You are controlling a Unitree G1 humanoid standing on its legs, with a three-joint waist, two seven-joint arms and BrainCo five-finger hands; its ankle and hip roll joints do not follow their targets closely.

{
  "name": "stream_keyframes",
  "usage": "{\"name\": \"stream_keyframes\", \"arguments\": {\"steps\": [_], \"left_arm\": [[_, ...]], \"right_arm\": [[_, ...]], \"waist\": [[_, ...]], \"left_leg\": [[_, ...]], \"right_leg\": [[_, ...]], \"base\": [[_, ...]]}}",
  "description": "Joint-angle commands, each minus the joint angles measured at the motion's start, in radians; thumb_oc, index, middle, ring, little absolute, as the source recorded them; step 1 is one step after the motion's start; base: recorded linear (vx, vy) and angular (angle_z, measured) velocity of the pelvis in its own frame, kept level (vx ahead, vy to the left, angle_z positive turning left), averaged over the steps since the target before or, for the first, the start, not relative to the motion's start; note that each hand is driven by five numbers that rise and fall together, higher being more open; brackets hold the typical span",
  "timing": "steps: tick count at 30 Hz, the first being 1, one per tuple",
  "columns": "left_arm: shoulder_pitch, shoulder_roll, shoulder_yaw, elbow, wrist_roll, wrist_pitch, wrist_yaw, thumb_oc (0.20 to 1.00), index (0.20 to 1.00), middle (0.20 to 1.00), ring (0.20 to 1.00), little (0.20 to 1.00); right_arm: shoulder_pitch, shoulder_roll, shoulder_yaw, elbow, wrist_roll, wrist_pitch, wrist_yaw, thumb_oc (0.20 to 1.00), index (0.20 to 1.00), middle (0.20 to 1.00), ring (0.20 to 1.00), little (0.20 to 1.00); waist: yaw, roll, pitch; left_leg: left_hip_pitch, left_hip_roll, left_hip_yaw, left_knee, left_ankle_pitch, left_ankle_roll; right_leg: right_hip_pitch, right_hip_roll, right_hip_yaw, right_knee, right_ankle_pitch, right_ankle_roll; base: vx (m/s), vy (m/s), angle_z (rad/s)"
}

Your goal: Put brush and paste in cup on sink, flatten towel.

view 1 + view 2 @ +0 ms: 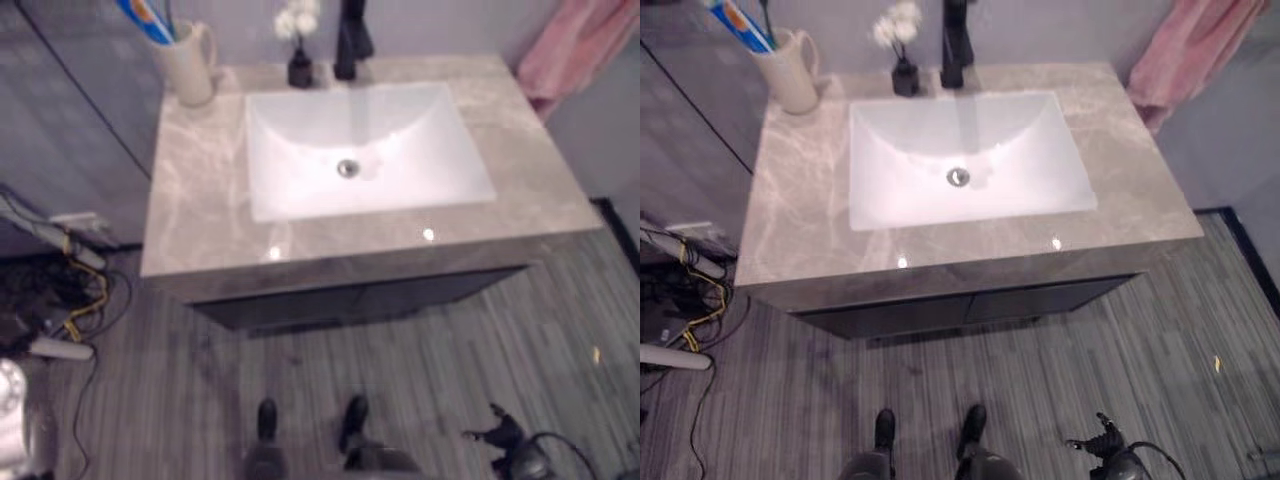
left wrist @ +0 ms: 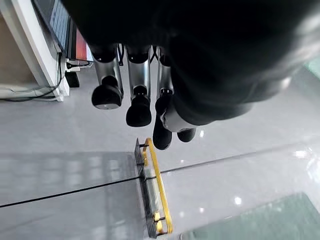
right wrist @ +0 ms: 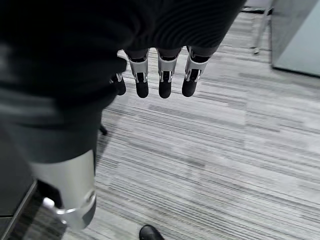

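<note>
Left hand [image 2: 150, 95] raised, with fingers pointing towards the wall, holding nothing, in front of pale glossy wall. Right hand [image 3: 160, 75] hanging, loose and empty, above grey striped floor [image 3: 210, 150]. Toothpaste [image 1: 738, 24] standing in cream cup [image 1: 790, 75] at far left corner of table [image 1: 800, 220]. Pink towel [image 1: 1190, 55] hanging at far right, beside white sink [image 1: 970, 160].

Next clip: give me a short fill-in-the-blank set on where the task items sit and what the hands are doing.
1. The cup stands at the counter's back ____ corner.
2. The pink towel hangs beyond the counter's ____ side.
3. The black faucet stands behind the ____.
4. The left hand is raised and the right hand hangs, both holding ____.

Missing words: left; right; basin; nothing
</note>
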Motion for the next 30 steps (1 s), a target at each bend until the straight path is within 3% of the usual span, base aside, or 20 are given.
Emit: {"name": "stream_keyframes", "arguments": {"steps": [1, 2, 3, 9, 11, 12, 14, 16, 19, 22, 28, 29, 30], "left_arm": [[-0.016, -0.002, 0.061, -0.002, 0.080, -0.055, -0.003, 0.598, 0.598, 0.598, 0.598, 0.598], [-0.016, -0.031, 0.065, 0.008, 0.076, -0.061, 0.006, 1.000, 1.000, 1.000, 1.000, 1.000], [-0.022, -0.083, 0.060, 0.031, 0.083, -0.063, 0.038, 1.000, 1.000, 1.000, 1.000, 1.000], [-0.048, -0.117, 0.031, 0.071, 0.150, -0.048, 0.106, 1.000, 1.000, 1.000, 1.000, 1.000], [-0.062, -0.123, 0.015, 0.073, 0.144, -0.047, 0.112, 1.000, 1.000, 1.000, 1.000, 1.000], [-0.092, -0.115, -0.046, 0.072, 0.142, -0.034, 0.086, 1.000, 1.000, 1.000, 1.000, 1.000], [-0.096, -0.112, -0.063, 0.077, 0.146, -0.029, 0.077, 1.000, 1.000, 1.000, 1.000, 1.000], [-0.101, -0.093, -0.087, 0.085, 0.183, -0.024, 0.072, 1.000, 1.000, 1.000, 1.000, 1.000], [-0.095, -0.099, -0.101, 0.075, 0.168, -0.033, 0.061, 1.000, 1.000, 1.000, 1.000, 1.000], [-0.082, -0.093, -0.095, 0.056, 0.168, -0.029, 0.050, 1.000, 1.000, 1.000, 1.000, 1.000], [-0.093, -0.077, -0.116, 0.070, 0.180, -0.023, 0.054, 1.000, 1.000, 1.000, 1.000, 1.000], [-0.088, -0.067, -0.110, 0.068, 0.184, -0.025, 0.055, 1.000, 1.000, 1.000, 1.000, 1.000], [-0.087, -0.066, -0.110, 0.068, 0.184, -0.025, 0.054, 1.000, 1.000, 1.000, 1.000, 1.000]], "right_arm": [[0.036, 0.007, -0.013, 0.005, -0.023, -0.009, 0.003, 1.000, 1.000, 1.000, 1.000, 1.000], [0.040, 0.010, -0.014, 0.000, -0.022, -0.012, 0.003, 1.000, 1.000, 1.000, 1.000, 1.000], [0.040, 0.016, -0.006, 0.012, -0.030, -0.012, -0.003, 1.000, 1.000, 1.000, 1.000, 1.000], [0.043, 0.017, -0.015, 0.017, -0.024, -0.016, -0.023, 1.000, 1.000, 1.000, 1.000, 1.000], [0.043, 0.015, -0.016, 0.018, -0.021, -0.015, -0.029, 1.000, 1.000, 1.000, 1.000, 1.000], [0.041, 0.001, -0.021, 0.024, -0.009, -0.015, -0.044, 1.000, 1.000, 1.000, 1.000, 1.000], [0.040, -0.004, -0.026, 0.024, -0.004, -0.016, -0.047, 1.000, 1.000, 1.000, 1.000, 1.000], [0.033, -0.013, -0.036, 0.034, 0.005, -0.013, -0.056, 1.000, 1.000, 1.000, 1.000, 1.000], [0.003, -0.017, -0.039, 0.090, 0.009, -0.005, -0.068, 1.000, 1.000, 1.000, 1.000, 1.000], [-0.007, -0.017, -0.027, 0.099, -0.003, -0.002, -0.069, 1.000, 1.000, 1.000, 1.000, 1.000], [-0.016, 0.002, -0.031, 0.089, 0.014, -0.001, -0.082, 1.000, 1.000, 1.000, 1.000, 1.000], [-0.034, 0.021, -0.016, 0.092, 0.010, 0.000, -0.081, 1.000, 1.000, 1.000, 1.000, 1.000], [-0.034, 0.022, -0.016, 0.092, 0.010, 0.000, -0.081, 1.000, 1.000, 1.000, 1.000, 1.000]], "waist": [[-0.010, -0.038, -0.015], [-0.004, -0.040, -0.018], [0.010, -0.047, -0.022], [0.014, -0.061, -0.026], [0.012, -0.063, -0.024], [0.002, -0.065, -0.014], [-0.002, -0.067, -0.008], [-0.001, -0.068, 0.000], [0.028, -0.075, 0.006], [0.044, -0.080, -0.002], [0.051, -0.080, -0.013], [0.069, -0.089, -0.026], [0.069, -0.090, -0.026]], "left_leg": [[0.012, 0.030, -0.013, 0.012, 0.057, 0.006], [0.016, 0.033, -0.016, 0.012, 0.064, 0.004], [0.018, 0.039, -0.028, 0.012, 0.092, -0.007], [0.017, 0.046, -0.047, 0.012, 0.146, -0.025], [0.010, 0.047, -0.046, 0.012, 0.154, -0.029], [0.003, 0.045, -0.020, 0.012, 0.160, -0.023], [-0.008, 0.036, 0.005, 0.034, 0.141, -0.010], [-0.044, 0.006, 0.013, 0.073, 0.083, 0.008], [-0.112, -0.082, -0.077, 0.063, 0.064, 0.029], [-0.138, -0.120, -0.107, 0.035, 0.072, 0.037], [-0.185, -0.156, -0.068, 0.012, 0.089, 0.037], [-0.161, -0.166, -0.071, 0.012, 0.060, 0.065], [-0.161, -0.167, -0.070, 0.012, 0.062, 0.067]], "right_leg": [[0.121, -0.018, -0.022, 0.011, -0.133, 0.045], [0.129, -0.013, -0.026, 0.012, -0.143, 0.039], [0.145, -0.001, -0.043, 0.014, -0.156, 0.026], [0.170, 0.021, -0.077, 0.013, -0.173, 0.003], [0.175, 0.027, -0.086, 0.004, -0.175, -0.004], [0.185, 0.036, -0.091, 0.003, -0.198, -0.014], [0.189, 0.031, -0.098, 0.003, -0.202, -0.016], [0.191, 0.021, -0.111, 0.003, -0.209, -0.019], [0.181, 0.004, -0.116, 0.003, -0.195, -0.008], [0.182, 0.007, -0.107, 0.003, -0.190, -0.002], [0.210, 0.010, -0.093, 0.003, -0.196, 0.008], [0.229, 0.005, -0.065, 0.013, -0.209, 0.024], [0.229, 0.004, -0.065, 0.014, -0.208, 0.024]], "base": [[-0.04, -0.140, 0.19], [-0.05, -0.163, 0.18], [-0.05, -0.163, 0.17], [-0.03, -0.133, 0.20], [-0.05, -0.139, 0.28], [-0.08, -0.203, 0.21], [-0.05, -0.092, 0.39], [-0.05, 0.003, 0.58], [-0.03, 0.053, -0.01], [0.07, 0.060, 0.09], [0.16, 0.151, -0.07], [0.19, 0.160, -0.29], [0.26, 0.243, -0.45]]}}
